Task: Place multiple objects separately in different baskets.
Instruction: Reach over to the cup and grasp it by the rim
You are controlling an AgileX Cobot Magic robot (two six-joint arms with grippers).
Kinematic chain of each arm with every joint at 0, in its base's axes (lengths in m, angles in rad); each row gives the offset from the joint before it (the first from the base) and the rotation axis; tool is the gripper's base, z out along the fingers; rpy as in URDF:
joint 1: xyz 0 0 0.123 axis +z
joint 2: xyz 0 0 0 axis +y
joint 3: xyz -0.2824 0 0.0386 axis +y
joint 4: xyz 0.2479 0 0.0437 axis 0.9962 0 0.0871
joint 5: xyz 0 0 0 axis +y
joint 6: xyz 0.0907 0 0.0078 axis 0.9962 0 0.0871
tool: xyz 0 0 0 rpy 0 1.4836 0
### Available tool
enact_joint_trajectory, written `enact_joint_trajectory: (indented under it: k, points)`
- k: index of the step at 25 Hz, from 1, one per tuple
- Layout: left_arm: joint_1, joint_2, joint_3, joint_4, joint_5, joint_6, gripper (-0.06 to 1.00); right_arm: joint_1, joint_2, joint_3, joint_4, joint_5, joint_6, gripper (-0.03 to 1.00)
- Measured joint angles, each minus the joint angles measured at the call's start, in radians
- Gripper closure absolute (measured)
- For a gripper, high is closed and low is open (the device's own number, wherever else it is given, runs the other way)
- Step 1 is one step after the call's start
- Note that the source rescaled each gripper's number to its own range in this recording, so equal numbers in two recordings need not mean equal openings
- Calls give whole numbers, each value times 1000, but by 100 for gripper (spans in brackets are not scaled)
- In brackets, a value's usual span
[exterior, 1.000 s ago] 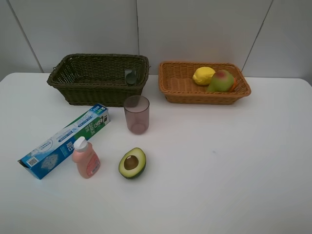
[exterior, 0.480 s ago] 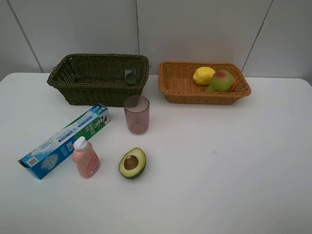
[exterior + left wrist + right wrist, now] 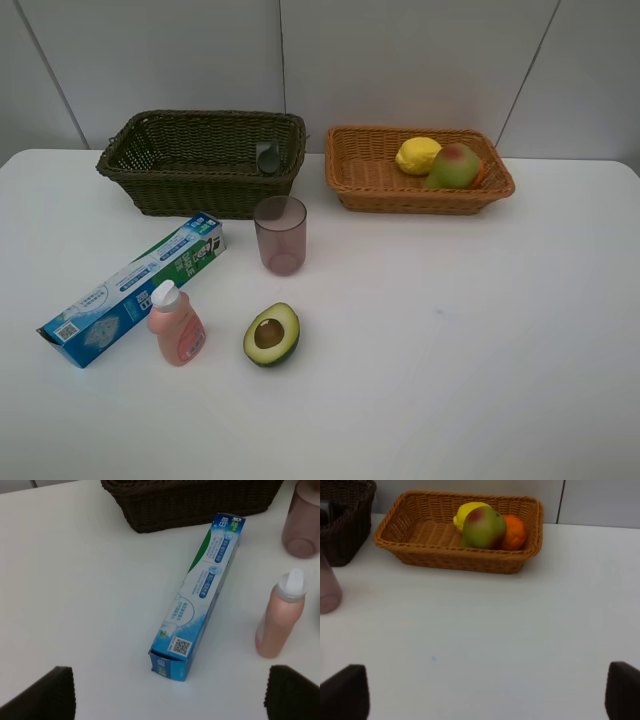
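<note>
Nothing has moved since the earlier frames. On the white worktop the dark olive basket stands at the back left with a dark bottle leaning inside its right end. Just beside it, the orange-tan basket holds the lemon, the green-red pear and the orange, bunched at its right end. The pinkish cup stands upright in front of the dark basket. The toothpaste box lies flat and diagonal at the left, the pink pump bottle upright just beside it, the halved avocado cut side up nearby. The left tool hangs above the box with fingers spread wide, gripping nothing. The right tool is likewise wide apart and holds nothing, over bare worktop before the tan basket.
</note>
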Motion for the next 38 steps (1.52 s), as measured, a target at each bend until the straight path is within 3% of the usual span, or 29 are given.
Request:
enact_joint_trajectory:
  k: [12,23,38]
  points:
    - [0,94,-14,-4,9,-4,-6,0,0,0,0,0,0,-3]
    - [0,453,-208,-46,6,-3,-6,0,0,0,0,0,0,-3]
    - [0,982,-477,-141,-16,125,-6,0,0,0,0,0,0,-3]
